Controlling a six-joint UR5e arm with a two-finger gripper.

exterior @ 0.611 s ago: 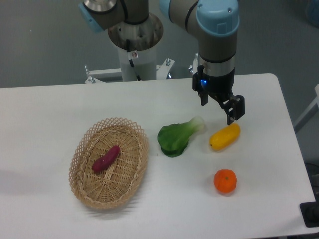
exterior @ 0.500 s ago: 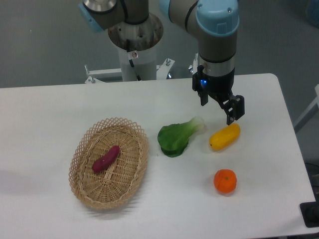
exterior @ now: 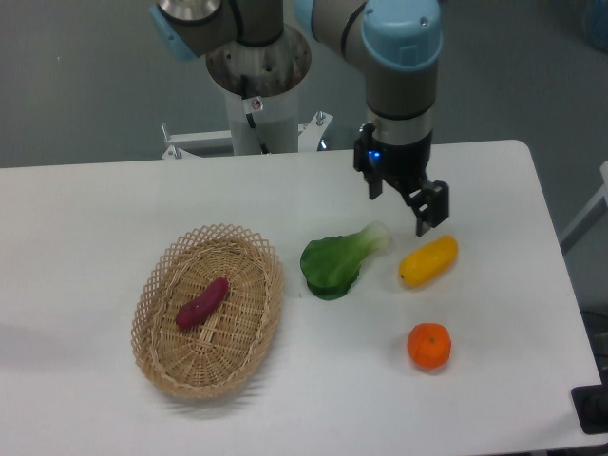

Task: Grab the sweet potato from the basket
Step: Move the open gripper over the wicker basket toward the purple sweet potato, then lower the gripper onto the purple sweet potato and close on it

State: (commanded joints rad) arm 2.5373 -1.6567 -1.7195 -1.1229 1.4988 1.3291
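1. I am seeing the sweet potato lying inside the basket, roughly at the middle of its woven floor and a little toward the far side.
2. Its long axis is running diagonally: one tapered end is pointing toward the far right, the other toward the near left.
3. The basket is sitting on the left part of the white counter, with its own long axis running near to far.
4. I am holding the end effector above the right part of the counter, well apart from the basket and touching nothing.
5. Its two dark fingers are standing apart with an empty gap between them, so it is released and carrying nothing.
6. It is hanging just behind the yellow vegetable and to the right of the green leafy vegetable.
7. The orange fruit is resting nearer the front edge, close to the yellow vegetable.
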